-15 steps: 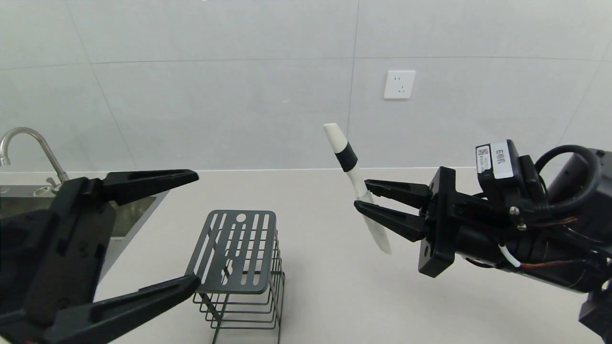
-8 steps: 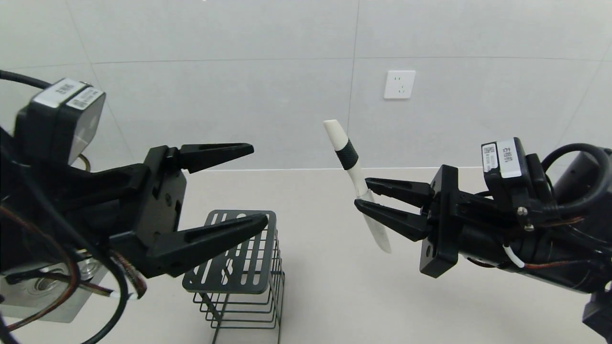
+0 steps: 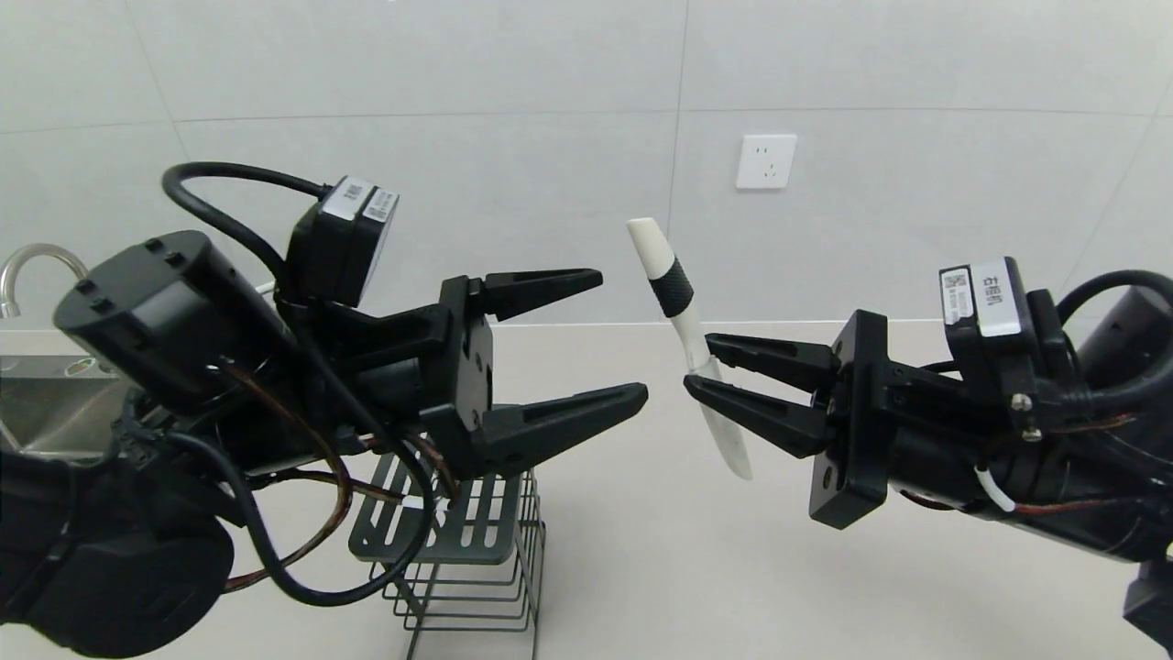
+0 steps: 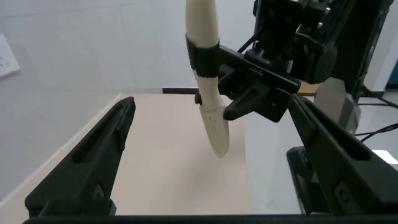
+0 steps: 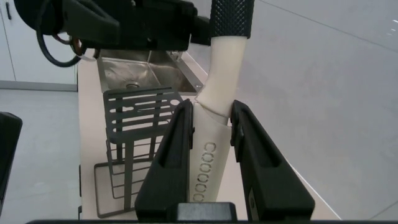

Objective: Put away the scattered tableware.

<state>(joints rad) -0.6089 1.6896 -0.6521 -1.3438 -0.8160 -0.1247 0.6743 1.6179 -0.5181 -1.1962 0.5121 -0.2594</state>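
- My right end effector (image 3: 698,365) is clamped on the white knife (image 3: 684,321) where the blade meets the handle. It holds the knife tilted in the air above the desk (image 3: 641,568), handle up and tip down.
- My left end effector (image 3: 623,334) has its fingers wide apart, just beside the knife and not touching it.
- As I judge it, the pick-up is done. Slotting the knife into the wire rack (image 3: 476,524) on the desk is left.
- Count: one knife, one rack.

No words or numbers can be read. The left arm's white label (image 3: 359,196) and, at three o'clock from it, the right arm's white label (image 3: 982,286) carry print too small to tell.
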